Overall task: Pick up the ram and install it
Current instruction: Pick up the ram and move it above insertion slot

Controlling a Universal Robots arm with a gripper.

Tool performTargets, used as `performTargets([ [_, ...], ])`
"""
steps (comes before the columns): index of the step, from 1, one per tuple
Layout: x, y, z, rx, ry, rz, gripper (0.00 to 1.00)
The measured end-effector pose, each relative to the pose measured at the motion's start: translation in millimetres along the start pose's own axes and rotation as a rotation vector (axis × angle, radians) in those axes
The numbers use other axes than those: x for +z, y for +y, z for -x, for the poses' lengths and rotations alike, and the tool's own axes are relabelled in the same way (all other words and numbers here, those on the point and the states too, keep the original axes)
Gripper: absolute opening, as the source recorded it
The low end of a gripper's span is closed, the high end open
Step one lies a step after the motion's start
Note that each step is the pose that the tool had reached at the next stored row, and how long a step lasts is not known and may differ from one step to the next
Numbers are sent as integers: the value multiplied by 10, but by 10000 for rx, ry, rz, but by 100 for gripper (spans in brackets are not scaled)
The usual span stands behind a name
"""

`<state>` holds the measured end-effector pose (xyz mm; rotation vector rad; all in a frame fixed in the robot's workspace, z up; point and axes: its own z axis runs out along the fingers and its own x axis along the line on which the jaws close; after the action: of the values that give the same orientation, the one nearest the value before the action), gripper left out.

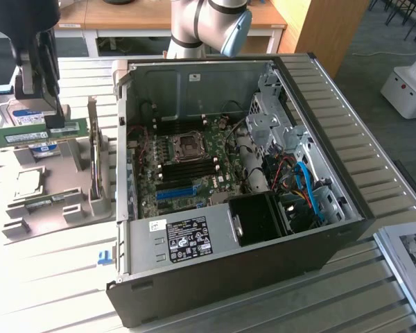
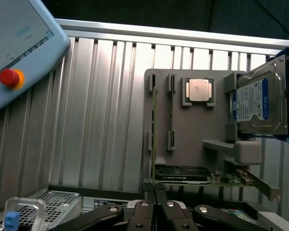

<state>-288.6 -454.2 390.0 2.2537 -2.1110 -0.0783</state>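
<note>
Where the worktop reaches the exterior view's left, the hand hangs above a grey holder. Its fingers are clamped together on the ram, gripping near one end. The green stick is held level over the holder, just in front of a blue-labelled hard drive. Further right lies the open computer case, its motherboard facing up.

The black open computer case stands on the slatted metal worktop. Beside it, on the exterior view's left, lies the grey plastic holder tray, carrying the silver hard drive and the square silver processor. Above the tray, the black claw grips the green ram stick.
</note>
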Motion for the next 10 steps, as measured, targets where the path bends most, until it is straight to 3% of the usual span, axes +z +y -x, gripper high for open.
performTargets([
  [10,-13,-176,-18,1,-3,53,12],
])
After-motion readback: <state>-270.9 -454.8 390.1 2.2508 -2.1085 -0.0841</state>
